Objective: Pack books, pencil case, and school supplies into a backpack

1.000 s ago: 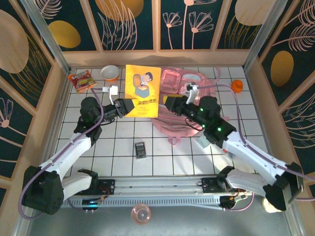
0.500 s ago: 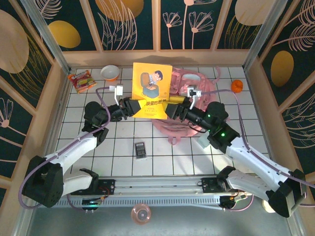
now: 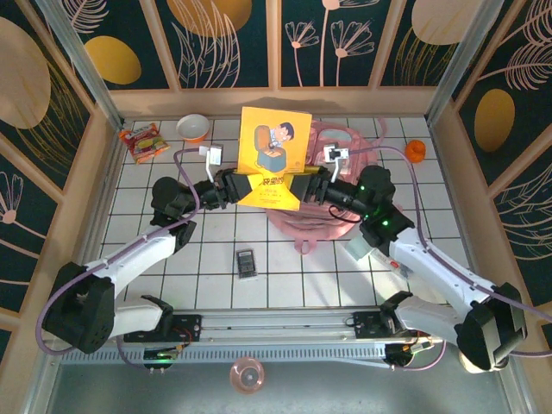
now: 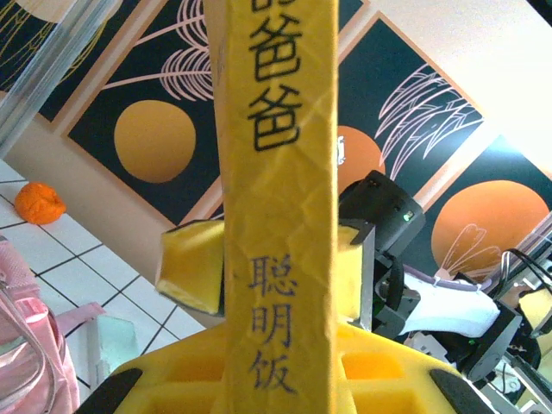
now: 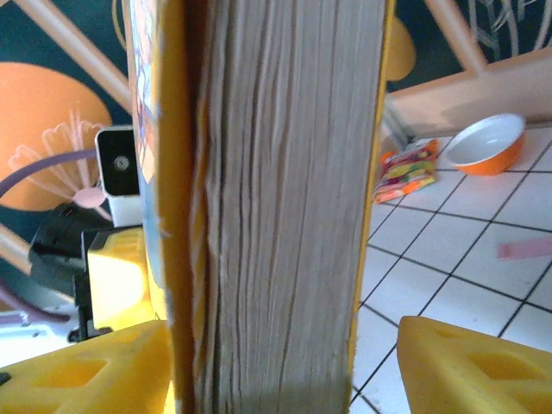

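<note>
The floor of my cell is a white tiled table [image 3: 216, 233], walled in by dark panels painted with orange discs and pale leaves. The biggest thing on it is the pink backpack [image 3: 321, 138], lying at the far middle of the tiles, partly behind what I hold.

In front of it the yellow book [image 3: 274, 151] stands upright in the air above the backpack's left side, its illustrated cover facing the overhead camera. My left gripper [image 3: 244, 185] is clamped on the book's lower left corner. From that wrist the printed spine runs straight up between my yellow pads, with no gap on either side. My right gripper [image 3: 302, 185] reaches in at the lower right corner. From that wrist the page edge sits between my fingers [image 5: 466, 366], but that pad stands off the cover with tile showing through the gap, so these jaws are apart and not gripping. The opposite pad is just beside the other cover.

The mint pencil case [image 3: 360, 248] lies on the tiles to the right, partly under my right forearm. At the far left sit a snack packet [image 3: 144, 141] and, just beside it, an orange bowl [image 3: 193, 128]. The dark calculator [image 3: 247, 262] lies alone on the near middle tiles, well apart from the backpack. A small orange thing [image 3: 416, 152] rests by the far right wall.
</note>
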Motion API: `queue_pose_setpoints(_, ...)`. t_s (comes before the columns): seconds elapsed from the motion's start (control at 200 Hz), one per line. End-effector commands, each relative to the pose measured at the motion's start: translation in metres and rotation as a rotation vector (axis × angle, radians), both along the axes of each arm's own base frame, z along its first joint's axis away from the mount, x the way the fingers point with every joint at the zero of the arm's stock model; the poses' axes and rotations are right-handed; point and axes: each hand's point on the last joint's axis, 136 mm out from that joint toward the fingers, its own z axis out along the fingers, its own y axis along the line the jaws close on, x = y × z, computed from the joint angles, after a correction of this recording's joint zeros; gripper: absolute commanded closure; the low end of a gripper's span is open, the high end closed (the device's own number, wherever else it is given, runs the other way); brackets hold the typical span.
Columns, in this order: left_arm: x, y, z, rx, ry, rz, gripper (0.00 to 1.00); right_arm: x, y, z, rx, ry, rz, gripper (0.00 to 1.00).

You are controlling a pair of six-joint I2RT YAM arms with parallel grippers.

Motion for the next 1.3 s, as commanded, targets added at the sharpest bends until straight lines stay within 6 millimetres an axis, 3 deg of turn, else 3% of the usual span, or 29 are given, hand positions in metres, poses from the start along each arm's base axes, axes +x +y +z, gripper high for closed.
queue_pose_setpoints(0.0,-0.018,0.003,0.049,-0.091,-0.190,-0.026,1.00,-0.016,0.009,0.015,0.048,-0.031,0.138,0.30)
queue_pose_setpoints(0.155,-0.009,-0.001,0.039,-0.069,-0.170,-0.008,1.00,-0.039,0.012,0.031,0.101,-0.108,0.268,0.30)
queue_pose_setpoints(0.345,0.008,-0.003,0.020,-0.015,-0.130,0.056,1.00,-0.043,0.001,0.037,0.100,-0.152,0.233,0.37)
queue_pose_setpoints(0.405,0.009,-0.005,0.017,-0.009,-0.120,0.054,1.00,-0.042,-0.002,0.038,0.093,-0.159,0.209,0.46)
queue_pose_setpoints(0.51,0.009,-0.007,0.014,-0.001,-0.113,0.038,1.00,-0.038,-0.005,0.041,0.087,-0.169,0.174,0.76)
queue_pose_setpoints(0.591,0.011,-0.009,0.007,0.046,-0.100,0.039,0.83,-0.037,-0.007,0.043,0.077,-0.180,0.161,1.00)
queue_pose_setpoints(0.696,0.022,-0.005,-0.006,0.168,-0.132,0.143,0.61,-0.036,-0.014,0.039,0.014,-0.217,0.101,1.00)
queue_pose_setpoints(0.816,0.031,0.008,-0.024,0.388,-0.257,0.270,0.45,-0.043,-0.027,0.022,-0.139,-0.361,0.043,1.00)
queue_pose_setpoints(0.956,0.039,0.029,-0.033,0.665,-0.406,0.370,0.35,-0.044,-0.048,-0.005,-0.388,-0.527,-0.010,1.00)
queue_pose_setpoints(0.976,0.038,0.031,-0.040,0.705,-0.417,0.360,0.34,-0.045,-0.050,-0.011,-0.435,-0.560,0.000,1.00)
queue_pose_setpoints(0.991,0.037,0.032,-0.032,0.715,-0.453,0.359,0.34,-0.045,-0.051,-0.015,-0.466,-0.575,0.008,1.00)
queue_pose_setpoints(1.051,0.033,0.032,-0.033,0.779,-0.522,0.317,0.32,-0.042,-0.057,-0.033,-0.599,-0.632,0.017,1.00)
queue_pose_setpoints(1.166,0.027,0.033,-0.040,0.861,-0.604,0.249,0.31,-0.024,-0.071,-0.060,-0.804,-0.613,-0.001,1.00)
queue_pose_setpoints(1.296,0.015,0.029,-0.050,0.887,-0.682,0.149,0.30,-0.018,-0.072,-0.084,-0.942,-0.621,0.081,1.00)
